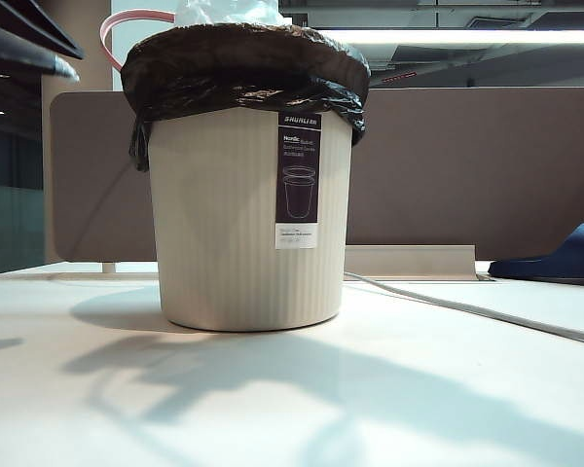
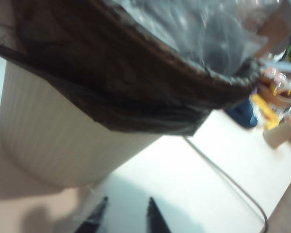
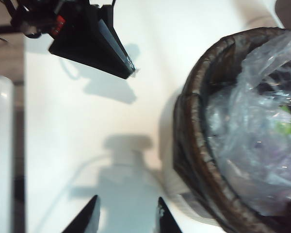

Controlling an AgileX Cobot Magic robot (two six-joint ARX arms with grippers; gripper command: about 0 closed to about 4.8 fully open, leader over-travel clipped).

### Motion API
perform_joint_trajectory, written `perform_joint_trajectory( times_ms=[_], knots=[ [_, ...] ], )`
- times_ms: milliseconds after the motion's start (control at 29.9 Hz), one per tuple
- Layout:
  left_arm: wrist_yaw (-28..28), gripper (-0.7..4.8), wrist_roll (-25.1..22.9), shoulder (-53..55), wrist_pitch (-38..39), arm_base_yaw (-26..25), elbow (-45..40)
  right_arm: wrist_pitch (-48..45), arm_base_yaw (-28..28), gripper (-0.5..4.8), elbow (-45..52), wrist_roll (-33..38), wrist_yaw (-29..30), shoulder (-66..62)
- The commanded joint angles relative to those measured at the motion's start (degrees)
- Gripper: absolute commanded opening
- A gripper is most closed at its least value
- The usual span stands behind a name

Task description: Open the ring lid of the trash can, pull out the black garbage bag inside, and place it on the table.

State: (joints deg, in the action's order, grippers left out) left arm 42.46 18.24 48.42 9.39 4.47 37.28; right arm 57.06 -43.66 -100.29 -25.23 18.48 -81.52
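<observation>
Left claw (image 2: 126, 216) hovering at about rim height beside trash can (image 1: 243, 224), fingers parted, gripping nothing; right claw (image 3: 127, 216) hanging above worktop (image 1: 292, 389) next to can rim, fingers spread, empty; black garbage bag (image 1: 243, 68) lining can, folded over rim; clear plastic (image 3: 254, 121) bulging inside; ring lid (image 1: 127, 19) showing as pink arc behind can top; white cable (image 1: 467, 311) trailing across worktop; blue slipper (image 1: 555, 258) lying far right near partition (image 1: 467, 165).

Black tapered fingers (image 3: 89, 216) on both the left gripper (image 2: 124, 213) and right gripper (image 3: 127, 213).
</observation>
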Motion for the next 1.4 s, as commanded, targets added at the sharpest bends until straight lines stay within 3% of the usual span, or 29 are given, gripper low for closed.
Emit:
perform_joint_trajectory(
  times_ms=[33,167,334,468,534,601,668,969,1403],
  knots=[
    [0.07,0.89,4.96,-0.15,-9.81,-0.02,-2.97,-3.78,-2.34,1.48,-0.28,-0.52,-4.44,0.07],
    [-0.09,0.89,7.98,-0.13,-15.80,-0.02,-5.88,-5.25,-5.18,1.48,-0.31,-0.72,-7.26,-0.37],
    [-1.68,0.89,8.20,-0.13,-19.87,-0.57,-8.98,-4.81,-7.45,1.48,-0.28,-0.68,-8.17,-1.31],
    [-1.81,0.90,12.63,0.02,-28.44,-1.49,-12.02,-4.81,-9.77,1.48,-0.28,-0.70,-8.33,-2.62],
    [-2.91,1.19,16.31,0.87,-32.13,-1.88,-13.03,-5.22,-10.80,1.48,-0.28,-0.81,-8.52,-3.43],
    [-2.93,1.94,19.17,2.67,-34.45,-2.08,-13.27,-5.55,-12.00,1.48,-0.28,-1.33,-9.68,-4.46],
    [-2.56,1.98,20.87,4.63,-36.39,-2.01,-13.27,-5.66,-13.25,1.48,-0.31,-2.38,-12.57,-5.46],
    [-0.15,1.98,21.79,12.83,-44.37,-2.01,-13.38,-6.38,-15.37,1.48,-0.31,-3.69,-15.58,-6.60],
    [0.28,2.20,41.42,29.99,-70.29,-2.01,-13.35,-6.34,-15.30,1.47,-0.31,-3.23,-16.06,-6.95]
  ],
)
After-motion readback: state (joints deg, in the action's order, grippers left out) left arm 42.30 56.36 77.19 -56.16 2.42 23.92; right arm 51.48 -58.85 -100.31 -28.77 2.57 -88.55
